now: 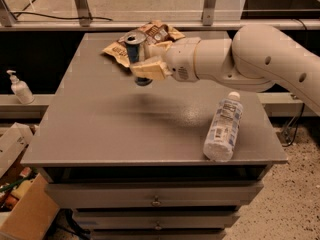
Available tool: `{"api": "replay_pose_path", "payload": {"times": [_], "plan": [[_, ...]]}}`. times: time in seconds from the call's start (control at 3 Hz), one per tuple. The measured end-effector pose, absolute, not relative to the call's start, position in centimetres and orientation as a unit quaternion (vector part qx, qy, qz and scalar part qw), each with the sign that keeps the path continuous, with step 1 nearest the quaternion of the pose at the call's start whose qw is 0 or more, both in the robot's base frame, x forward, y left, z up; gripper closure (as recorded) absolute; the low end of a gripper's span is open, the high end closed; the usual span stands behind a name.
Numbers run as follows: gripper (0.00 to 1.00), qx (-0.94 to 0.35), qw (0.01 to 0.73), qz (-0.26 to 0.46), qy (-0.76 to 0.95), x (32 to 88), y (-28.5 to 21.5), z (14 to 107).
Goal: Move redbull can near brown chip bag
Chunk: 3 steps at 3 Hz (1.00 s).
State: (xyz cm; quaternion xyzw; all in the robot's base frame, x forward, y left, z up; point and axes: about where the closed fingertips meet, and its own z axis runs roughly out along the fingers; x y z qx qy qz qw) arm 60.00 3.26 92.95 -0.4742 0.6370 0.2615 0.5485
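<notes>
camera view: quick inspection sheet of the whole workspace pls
Surface: matte grey cabinet top, no spills seen.
Job's things: slim blue-and-silver redbull can upright, seemingly lifted, just in front of the crinkled brown chip bag at the back edge.
Clutter: clear white-labelled plastic bottle on its side, front right.
Grippers: tan two-finger gripper shut on the can, back centre.
Cables: black cable on the floor behind.
Surroundings: pump bottle on left ledge; cardboard box lower left; drawers below.

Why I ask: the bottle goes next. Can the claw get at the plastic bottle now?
Probably not yet: the claw is shut on the redbull can beside the brown chip bag. Otherwise the bottle lies on its side with nothing around it.
</notes>
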Motion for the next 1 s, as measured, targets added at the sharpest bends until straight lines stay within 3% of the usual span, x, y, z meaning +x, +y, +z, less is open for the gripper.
{"api": "replay_pose_path", "payload": {"times": [0.67, 1.0], "plan": [[1.0, -0.47, 0.555, 0.255, 0.638, 60.4, 2.8, 92.5], [1.0, -0.441, 0.568, 0.24, 0.652, 63.5, 1.5, 91.7]]}}
